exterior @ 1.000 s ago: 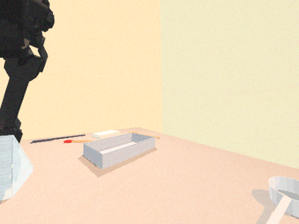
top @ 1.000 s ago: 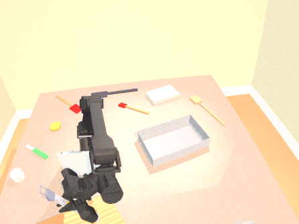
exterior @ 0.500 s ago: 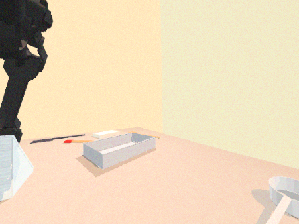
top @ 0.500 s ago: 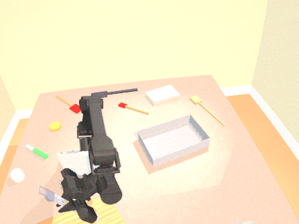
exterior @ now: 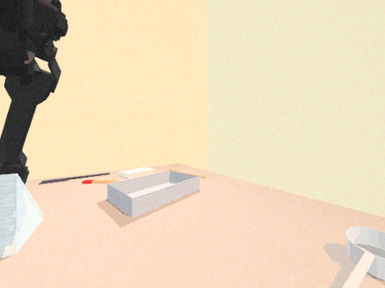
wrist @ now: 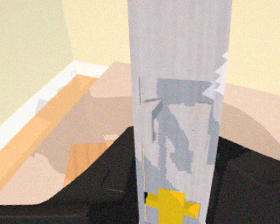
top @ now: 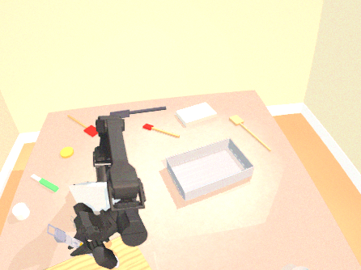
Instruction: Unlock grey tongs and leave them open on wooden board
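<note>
My gripper [top: 82, 249] [wrist: 158, 133] is shut on the grey tongs [top: 60, 235] [wrist: 180, 45], above the wooden board [top: 135, 259] at the bottom of the top view. The tongs' hinge end with its loop sticks out to the left, and a pale end shows right of the fingers. The tongs appear tilted, hinge end higher; the fingers hide their middle. In the wrist view the tongs stand upright between the black fingers, with a yellow piece [wrist: 171, 205] low on them. The exterior view shows neither gripper nor tongs. The roasting tin [top: 218, 183] [exterior: 164, 199] holds no tongs.
A white block [top: 87, 192] stands beside the arm. A white round object [top: 21, 211], a green-handled tool [top: 48, 184] and a yellow disc [top: 66, 152] lie left. Several utensils and a white box [top: 196, 116] lie at the back. A pan [exterior: 356, 244] stands at the right.
</note>
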You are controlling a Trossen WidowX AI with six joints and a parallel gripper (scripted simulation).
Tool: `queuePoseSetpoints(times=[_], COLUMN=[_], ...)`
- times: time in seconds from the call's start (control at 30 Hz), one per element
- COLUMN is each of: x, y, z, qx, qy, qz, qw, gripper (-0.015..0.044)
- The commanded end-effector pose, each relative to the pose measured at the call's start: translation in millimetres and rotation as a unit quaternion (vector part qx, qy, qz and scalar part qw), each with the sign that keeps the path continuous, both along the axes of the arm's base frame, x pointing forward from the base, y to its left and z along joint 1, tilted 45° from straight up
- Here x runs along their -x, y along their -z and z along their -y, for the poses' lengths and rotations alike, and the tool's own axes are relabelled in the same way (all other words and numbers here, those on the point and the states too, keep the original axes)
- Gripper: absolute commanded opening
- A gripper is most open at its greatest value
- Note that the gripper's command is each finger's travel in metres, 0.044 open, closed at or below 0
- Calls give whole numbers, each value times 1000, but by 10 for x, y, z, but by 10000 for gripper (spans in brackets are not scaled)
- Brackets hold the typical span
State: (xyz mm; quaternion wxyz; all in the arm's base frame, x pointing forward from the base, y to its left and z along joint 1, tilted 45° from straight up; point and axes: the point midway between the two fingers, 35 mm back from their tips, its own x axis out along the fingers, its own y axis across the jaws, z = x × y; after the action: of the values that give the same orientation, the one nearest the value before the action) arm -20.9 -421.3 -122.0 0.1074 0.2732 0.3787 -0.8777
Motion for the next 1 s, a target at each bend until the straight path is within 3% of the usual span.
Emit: queuePoseSetpoints(times=[0.0,0.47,0.97], x=[19,246,252], y=[15,599,1020], z=[-4,-399,-807], qx=[-1,-103,-173], qy=[4,138,297], qz=[2,164,357], qw=[1000,971,869], gripper=[-150,-150,-150])
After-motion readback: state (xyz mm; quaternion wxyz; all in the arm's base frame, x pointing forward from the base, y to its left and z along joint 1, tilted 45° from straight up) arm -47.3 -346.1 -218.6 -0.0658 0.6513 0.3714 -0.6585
